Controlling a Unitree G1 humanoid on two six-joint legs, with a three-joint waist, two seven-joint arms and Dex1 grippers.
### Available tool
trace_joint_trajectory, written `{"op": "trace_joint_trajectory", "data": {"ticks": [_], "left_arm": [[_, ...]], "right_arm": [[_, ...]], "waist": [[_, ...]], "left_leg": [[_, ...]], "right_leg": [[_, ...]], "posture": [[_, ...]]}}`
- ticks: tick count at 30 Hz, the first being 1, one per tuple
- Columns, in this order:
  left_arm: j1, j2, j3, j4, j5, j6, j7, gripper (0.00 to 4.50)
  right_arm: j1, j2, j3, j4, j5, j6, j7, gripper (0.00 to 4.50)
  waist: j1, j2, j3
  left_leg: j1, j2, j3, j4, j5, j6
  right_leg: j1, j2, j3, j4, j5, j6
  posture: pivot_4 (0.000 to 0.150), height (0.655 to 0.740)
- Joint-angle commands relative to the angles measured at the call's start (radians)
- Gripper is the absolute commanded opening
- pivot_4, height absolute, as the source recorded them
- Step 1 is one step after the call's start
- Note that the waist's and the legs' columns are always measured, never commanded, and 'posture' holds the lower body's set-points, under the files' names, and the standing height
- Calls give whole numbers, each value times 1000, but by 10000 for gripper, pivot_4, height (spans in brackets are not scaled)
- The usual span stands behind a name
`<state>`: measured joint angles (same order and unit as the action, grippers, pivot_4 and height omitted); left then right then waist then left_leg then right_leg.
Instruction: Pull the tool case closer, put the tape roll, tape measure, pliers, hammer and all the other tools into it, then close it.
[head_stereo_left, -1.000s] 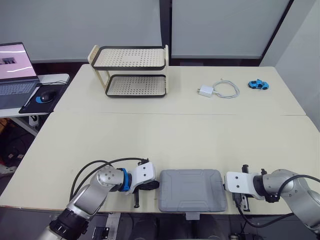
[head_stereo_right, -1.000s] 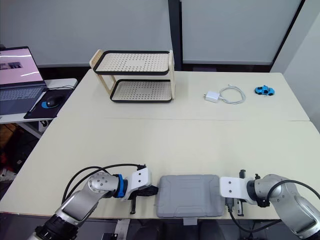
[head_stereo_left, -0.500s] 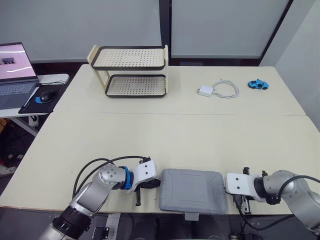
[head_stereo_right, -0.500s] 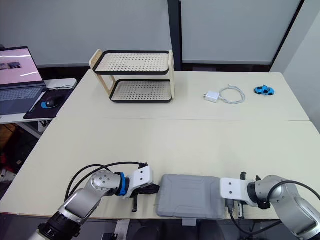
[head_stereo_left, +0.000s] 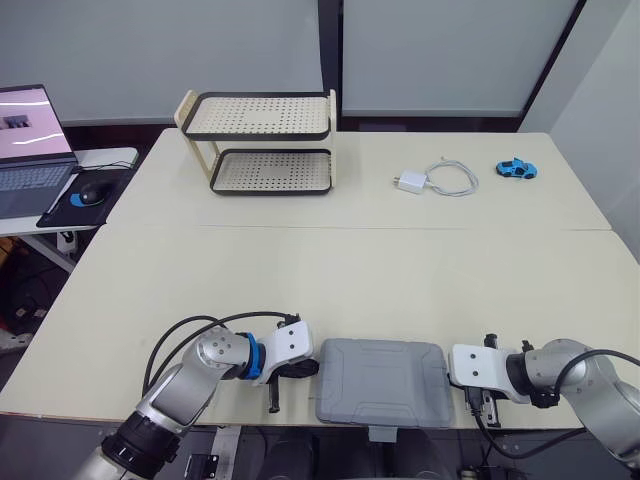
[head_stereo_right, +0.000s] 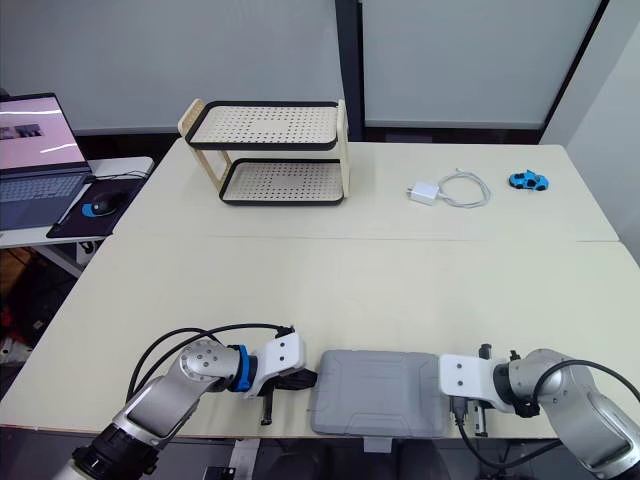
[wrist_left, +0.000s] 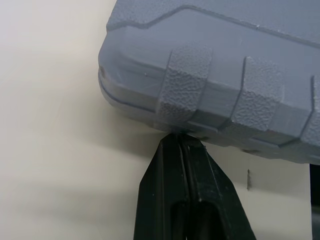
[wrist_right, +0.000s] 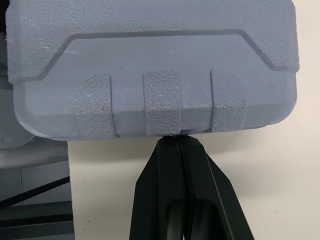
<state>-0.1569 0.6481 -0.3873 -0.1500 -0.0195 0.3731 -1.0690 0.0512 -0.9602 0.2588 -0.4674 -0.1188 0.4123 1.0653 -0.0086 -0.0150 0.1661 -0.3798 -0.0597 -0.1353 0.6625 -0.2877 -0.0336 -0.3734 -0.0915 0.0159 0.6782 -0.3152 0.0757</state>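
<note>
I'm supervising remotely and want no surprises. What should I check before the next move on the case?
1. Lid of the tool case down flat: ok.
2. The left claw shut, tip against one side of the case: ok.
3. The right claw shut, tip against the opposite side: ok.
4. Case fully on the table: not ok, it sits at the near edge and the latch overhangs.
5. Latch fastened: cannot tell.
6. Tools inside: cannot tell, the case is closed.

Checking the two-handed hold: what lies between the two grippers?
The closed grey tool case, in the eye views; left gripper and right gripper meet its ends with shut tips.
</note>
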Motion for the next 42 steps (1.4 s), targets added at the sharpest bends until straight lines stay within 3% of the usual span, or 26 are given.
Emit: {"op": "trace_joint_trajectory", "data": {"ticks": [1, 11, 20, 28, 42], "left_arm": [[-5, -16, -22, -76, -26, -12, -18, 0], [-5, 26, 19, -61, -38, -24, -37, 0], [21, 184, 248, -20, -122, -50, -51, 0], [146, 352, 474, 124, -130, -227, -66, 0], [197, 351, 532, 233, -138, -288, -59, 0]], "right_arm": [[-22, 20, 4, -39, 18, -25, -5, 92], [8, -11, -65, -30, 32, -8, -13, 92], [132, -85, -401, -25, 155, -69, 21, 92], [237, -139, -720, 80, 281, -171, 187, 92], [187, -181, -702, 333, 269, -343, 243, 92]], "waist": [[0, 0, 0], [0, 0, 0], [2, 0, 0], [1, 0, 0], [-9, 1, 0]], "left_leg": [[0, 0, 0, 0, 0, 0], [0, 0, 0, 0, 0, 0], [0, 0, 0, 0, 0, 0], [1, 1, 1, -1, 0, 0], [1, 2, 1, -1, 0, 0]], "right_leg": [[0, 0, 0, 0, 0, 0], [0, 0, 0, 0, 0, 0], [0, 0, 0, 0, 0, 0], [0, 0, 0, 0, 0, 0], [1, 0, 0, 0, 0, 0]], "posture": [[1500, 7400], [1500, 7400], [1500, 7400], [1500, 7400], [1500, 7400]]}}
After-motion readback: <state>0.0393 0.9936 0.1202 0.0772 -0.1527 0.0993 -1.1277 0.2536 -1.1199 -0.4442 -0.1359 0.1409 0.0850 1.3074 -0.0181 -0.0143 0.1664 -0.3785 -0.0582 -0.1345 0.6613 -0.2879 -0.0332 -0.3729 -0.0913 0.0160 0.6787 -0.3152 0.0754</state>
